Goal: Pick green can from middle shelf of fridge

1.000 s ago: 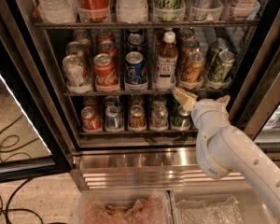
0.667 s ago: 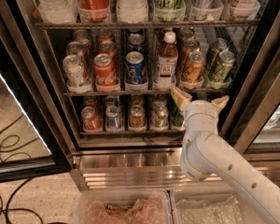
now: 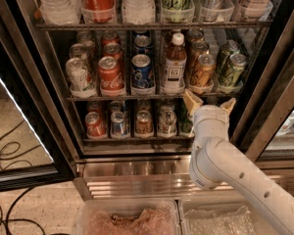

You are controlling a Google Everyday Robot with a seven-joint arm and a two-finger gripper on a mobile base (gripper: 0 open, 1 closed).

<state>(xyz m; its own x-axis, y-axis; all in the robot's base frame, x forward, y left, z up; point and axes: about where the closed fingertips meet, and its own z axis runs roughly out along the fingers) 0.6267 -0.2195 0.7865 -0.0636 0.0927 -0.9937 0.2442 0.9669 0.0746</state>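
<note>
fridge [image 3: 137, 173]: door open, three wire racks of drinks in view above a ribbed steel base.
arm [image 3: 235, 175]: white, reaching up from the lower right toward the right side of the racks.
middle shelf [image 3: 122, 98]: lanes of cans and one white-capped bottle [image 3: 174, 62].
gripper [image 3: 209, 103]: at the shelf's front edge, just below it, under the gap between the amber can [image 3: 204, 70] and the green can [image 3: 233, 70].
green can: front of the far-right lane, upright, with its twin [image 3: 226, 52] right behind it.
fingers [image 3: 191, 102]: spread wide, holding nothing.
step in hand: lining up for the grasp. it looks best to raise the gripper clear of the rack edge and shift right, so the jaws straddle the front green can alone. the amber can is just beside it and could get nudged.
change: since a second ago the arm's big joint has swung left and now sits more directly under the wrist. the gripper itself has barely moved, and it is slightly less open than before.
</note>
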